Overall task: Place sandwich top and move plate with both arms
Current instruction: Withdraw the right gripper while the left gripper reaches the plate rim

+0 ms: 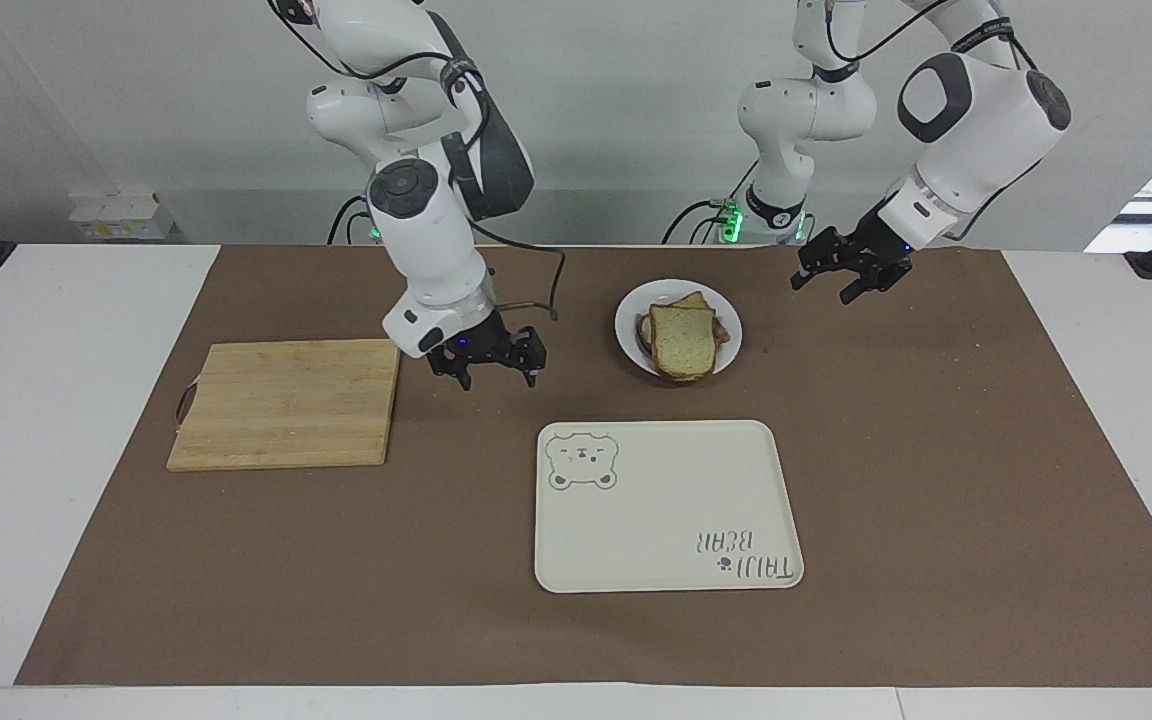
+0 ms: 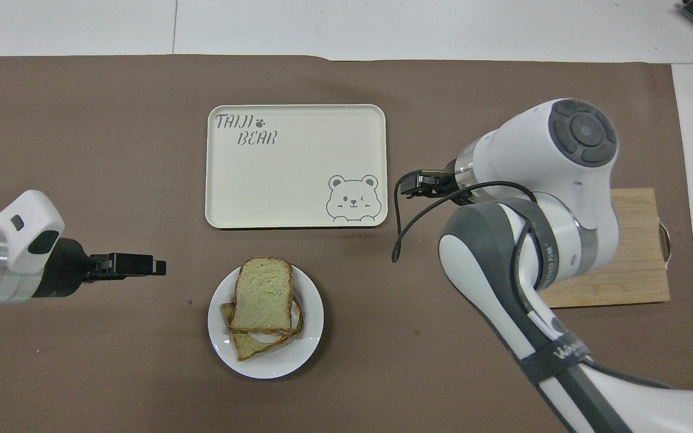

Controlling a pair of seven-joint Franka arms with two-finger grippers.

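The sandwich top (image 1: pixel 683 338) (image 2: pixel 261 294), a pale greenish slice with brown crust, lies on a stack of bread on the small white plate (image 1: pixel 628 325) (image 2: pixel 298 356). My right gripper (image 1: pixel 496 372) (image 2: pixel 406 185) hangs open and empty over the brown mat between the plate and the cutting board. The left gripper (image 1: pixel 841 280) (image 2: pixel 157 267) is open and empty too, high over the mat beside the plate, toward the left arm's end of the table. Neither gripper touches the plate.
A cream rectangular tray (image 1: pixel 666 505) (image 2: pixel 295 165) with a bear drawing lies farther from the robots than the plate. A wooden cutting board (image 1: pixel 286 400) (image 2: pixel 635 264) sits toward the right arm's end, partly covered by the right arm in the overhead view.
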